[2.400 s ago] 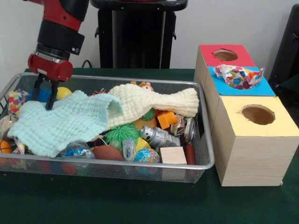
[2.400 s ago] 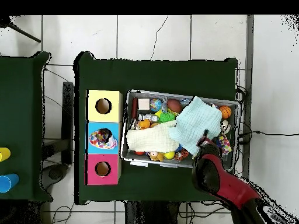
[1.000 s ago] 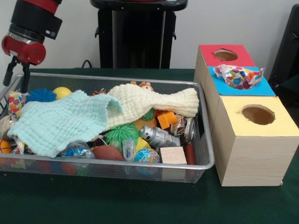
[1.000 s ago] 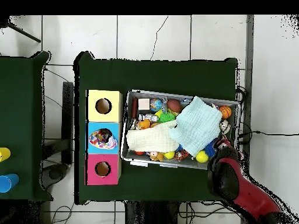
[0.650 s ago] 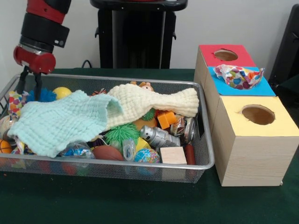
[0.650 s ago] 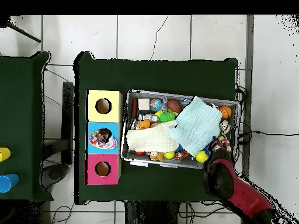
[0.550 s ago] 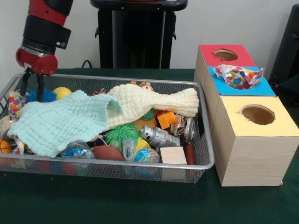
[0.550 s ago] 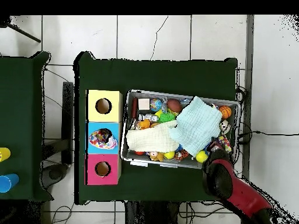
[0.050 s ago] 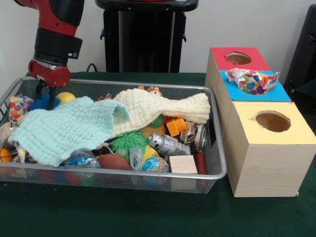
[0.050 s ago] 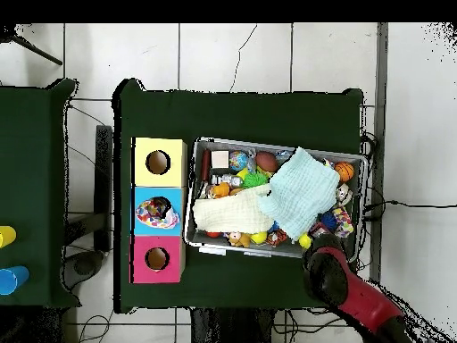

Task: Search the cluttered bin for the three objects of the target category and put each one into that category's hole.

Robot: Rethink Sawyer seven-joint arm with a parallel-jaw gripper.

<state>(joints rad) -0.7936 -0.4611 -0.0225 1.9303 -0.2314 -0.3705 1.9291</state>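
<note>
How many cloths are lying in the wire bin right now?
2. The mint green cloth covers the bin's left part in the front view; the cream cloth stretches across the middle toward the boxes, overlapping it. Others may be buried beneath the clutter.

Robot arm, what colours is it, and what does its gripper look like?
The arm is shiny red with a thick black band round it, then a rounded red end piece. Below that hangs the small, dark gripper, with thin black fingers. From overhead, the arm is a red and black tube.
</note>
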